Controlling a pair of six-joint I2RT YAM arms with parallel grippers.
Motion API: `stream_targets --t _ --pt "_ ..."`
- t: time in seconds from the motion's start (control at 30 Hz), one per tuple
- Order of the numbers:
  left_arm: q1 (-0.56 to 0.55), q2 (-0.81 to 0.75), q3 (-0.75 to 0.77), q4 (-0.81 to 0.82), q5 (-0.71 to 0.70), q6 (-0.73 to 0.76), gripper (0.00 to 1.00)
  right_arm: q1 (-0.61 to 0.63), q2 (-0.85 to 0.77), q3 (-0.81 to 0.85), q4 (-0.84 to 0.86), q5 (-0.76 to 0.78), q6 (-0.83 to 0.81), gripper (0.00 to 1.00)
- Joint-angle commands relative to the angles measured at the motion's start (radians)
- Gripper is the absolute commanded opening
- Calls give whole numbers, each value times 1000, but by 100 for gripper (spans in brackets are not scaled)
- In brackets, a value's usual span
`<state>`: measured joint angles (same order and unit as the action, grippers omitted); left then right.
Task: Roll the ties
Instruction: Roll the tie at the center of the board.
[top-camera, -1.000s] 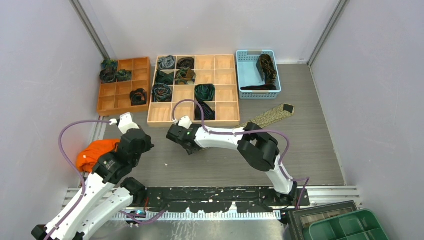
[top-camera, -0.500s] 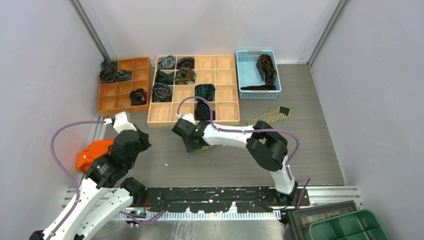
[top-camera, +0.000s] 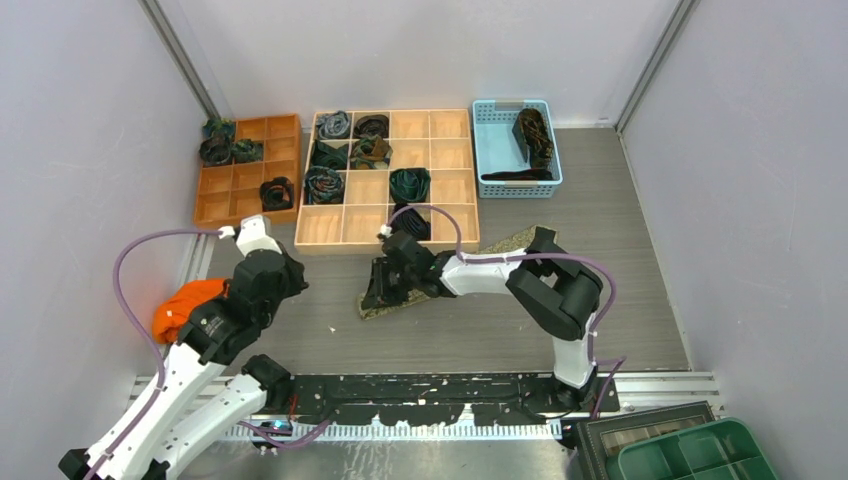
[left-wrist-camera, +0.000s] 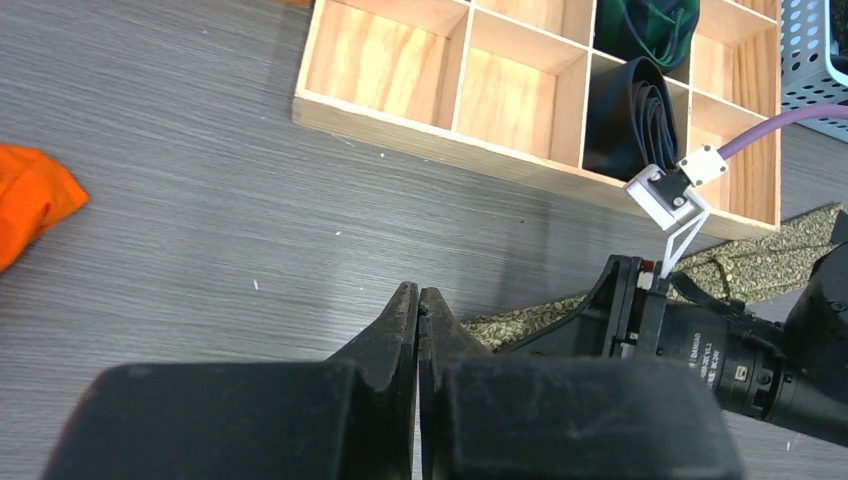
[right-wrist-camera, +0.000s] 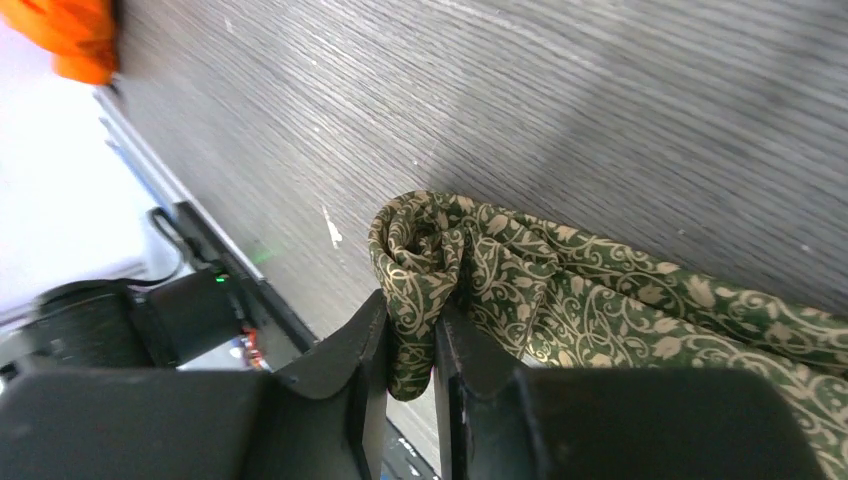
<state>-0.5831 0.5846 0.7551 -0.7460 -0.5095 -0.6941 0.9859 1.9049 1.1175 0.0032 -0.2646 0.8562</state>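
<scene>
The olive-gold tie (top-camera: 470, 262) lies slanted on the grey table in front of the wooden tray. My right gripper (top-camera: 385, 285) is shut on its near left end. In the right wrist view the gripper (right-wrist-camera: 410, 330) pinches a bunched fold of the tie (right-wrist-camera: 600, 300), which bulges above the fingertips. My left gripper (top-camera: 285, 280) hovers to the left, shut and empty. In the left wrist view (left-wrist-camera: 418, 300) it is just short of the tie (left-wrist-camera: 520, 322). Coiled ties, such as a dark green one (top-camera: 409, 183) and a blue-grey one (top-camera: 333, 124), fill compartments.
The wooden compartment tray (top-camera: 322, 225) stands behind the tie, with an orange tray (top-camera: 215, 205) to its left. A blue basket (top-camera: 495, 150) holds a black-brown tie (top-camera: 533, 135). An orange cloth (top-camera: 185, 305) lies by the left arm. A green bin (top-camera: 700, 450) is at the near right.
My right gripper has moved slightly to the left with the tie's end in it, and the tie's far end has slid left and nearer. The left arm has shifted only slightly.
</scene>
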Motion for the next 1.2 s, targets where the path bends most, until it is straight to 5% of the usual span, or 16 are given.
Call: stream_targets --t 0.0,0.2,0.77,0.93,1.17 --pt "2 26 29 89 32 13 0 -46 -102 -95 279 -137 107 25" --pt "2 96 16 166 89 10 0 -115 -125 -219 493 -256 214 25" --pt "3 293 -52 360 213 4 0 -210 -43 -408 734 -333 308 25" --pt "0 327 -72 416 247 5 0 -240 -65 -432 694 -321 272 24" --pt "-1 381 -109 494 287 8 0 -249 -124 -350 387 -259 96 31"
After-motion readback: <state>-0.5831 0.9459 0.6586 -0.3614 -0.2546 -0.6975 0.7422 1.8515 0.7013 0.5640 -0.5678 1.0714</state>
